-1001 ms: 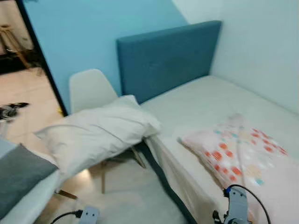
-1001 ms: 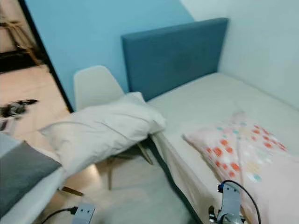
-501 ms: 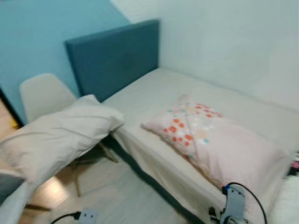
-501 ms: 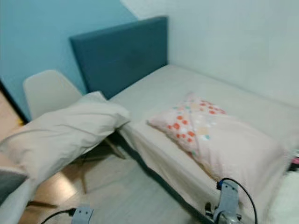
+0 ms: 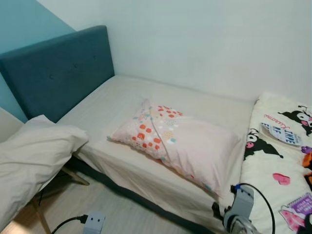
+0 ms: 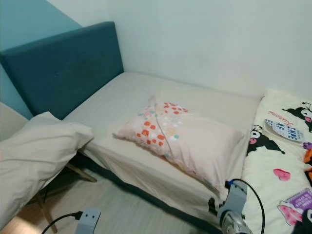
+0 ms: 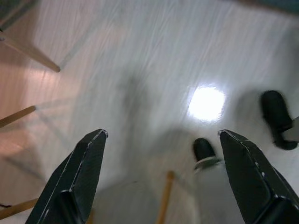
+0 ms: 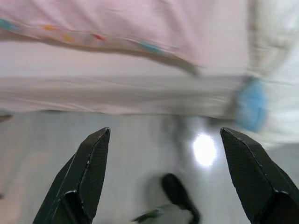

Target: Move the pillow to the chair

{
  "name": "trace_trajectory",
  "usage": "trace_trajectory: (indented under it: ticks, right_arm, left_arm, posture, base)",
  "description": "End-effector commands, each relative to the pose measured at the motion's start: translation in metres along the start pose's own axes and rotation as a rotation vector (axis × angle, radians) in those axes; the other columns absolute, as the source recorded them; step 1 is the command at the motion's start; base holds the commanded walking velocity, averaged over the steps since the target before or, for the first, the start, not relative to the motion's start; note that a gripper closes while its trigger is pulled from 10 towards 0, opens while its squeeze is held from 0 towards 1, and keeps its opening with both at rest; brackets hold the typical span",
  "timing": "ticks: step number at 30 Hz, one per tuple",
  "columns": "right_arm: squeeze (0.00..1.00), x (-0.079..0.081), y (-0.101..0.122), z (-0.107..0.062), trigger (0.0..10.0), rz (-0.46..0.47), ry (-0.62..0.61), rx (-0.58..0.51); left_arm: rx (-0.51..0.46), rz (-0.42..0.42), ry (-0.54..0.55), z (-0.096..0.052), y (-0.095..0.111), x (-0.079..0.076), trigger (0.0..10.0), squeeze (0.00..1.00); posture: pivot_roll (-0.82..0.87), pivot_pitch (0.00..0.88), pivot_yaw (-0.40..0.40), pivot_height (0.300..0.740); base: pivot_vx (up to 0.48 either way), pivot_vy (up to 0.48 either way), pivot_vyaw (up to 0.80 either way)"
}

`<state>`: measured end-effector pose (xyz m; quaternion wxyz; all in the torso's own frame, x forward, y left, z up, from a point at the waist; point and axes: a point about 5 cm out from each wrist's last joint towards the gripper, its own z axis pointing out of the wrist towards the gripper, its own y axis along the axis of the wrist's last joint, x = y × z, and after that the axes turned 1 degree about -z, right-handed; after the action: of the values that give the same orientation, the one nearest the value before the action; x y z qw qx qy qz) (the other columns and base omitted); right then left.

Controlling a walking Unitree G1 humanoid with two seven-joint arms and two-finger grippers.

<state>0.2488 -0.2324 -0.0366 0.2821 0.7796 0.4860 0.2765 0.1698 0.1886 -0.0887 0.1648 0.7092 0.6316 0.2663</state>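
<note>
Pink spotted pillow (image 6: 183, 137) lay on the bed (image 6: 131, 97) before me, blue headboard (image 6: 63, 66) to my left, white pillow (image 6: 36, 158) draped beside the mattress edge, cartoon-print blanket (image 6: 275, 165) on my right, my right arm (image 6: 233, 209) low in front.

Pillows: 2.
- One pink pillow (image 5: 183, 146) with orange and teal spots, centre of the frame, lying on the bed.
- One plain cream pillow (image 5: 31, 165), lower left of the frame.

Beds: 1, cream mattress (image 5: 122, 105) across the middle of the frame.

Headboards: 1, dark blue (image 5: 53, 70), upper left.

Blankets: 1, cartoon-print (image 5: 278, 165), right edge.

Grippers: 2.
- left gripper (image 7: 161, 175), fingers apart, over pale floor.
- right gripper (image 8: 166, 170), fingers apart, near the mattress side.
</note>
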Motion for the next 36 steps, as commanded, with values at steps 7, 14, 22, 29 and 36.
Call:
trace_trajectory:
  ticks: [7, 14, 22, 29, 36]
  right_arm:
    - [0.0, -0.005, -0.001, -0.001, 10.0, 0.038, -0.007, -0.005]
    - [0.0, -0.008, -0.002, -0.001, 10.0, 0.035, -0.02, 0.004]
    - [0.0, -0.013, -0.002, -0.002, 10.0, 0.036, -0.04, 0.007]
    - [0.0, -0.016, 0.0, -0.002, 10.0, 0.037, -0.05, 0.007]
    - [0.0, -0.017, 0.002, -0.002, 10.0, 0.039, -0.057, 0.006]
  left_arm:
    - [-0.017, 0.014, -0.006, 0.001, 0.005, 0.001, 10.0, 0.0]
    - [-0.053, -0.037, 0.006, 0.002, 0.014, 0.007, 10.0, 0.0]
    - [-0.126, -0.083, 0.002, 0.004, 0.031, 0.01, 10.0, 0.0]
    - [-0.184, -0.089, -0.024, 0.005, 0.045, 0.013, 10.0, 0.0]
    - [-0.206, -0.093, -0.034, 0.005, 0.051, 0.017, 10.0, 0.0]
  posture:
    - [-0.13, 0.0, 0.044, 0.74]
    - [-0.13, 0.0, 0.042, 0.74]
    - [-0.13, 0.0, 0.041, 0.74]
    - [-0.13, 0.0, 0.041, 0.74]
    - [-0.13, 0.0, 0.043, 0.74]
  base:
    - [0.48, 0.0, -0.54]
    - [0.439, 0.0, -0.74]
    - [0.045, 0.0, -0.73]
    - [0.0, 0.0, -0.73]
    - [0.0, 0.0, -0.73]
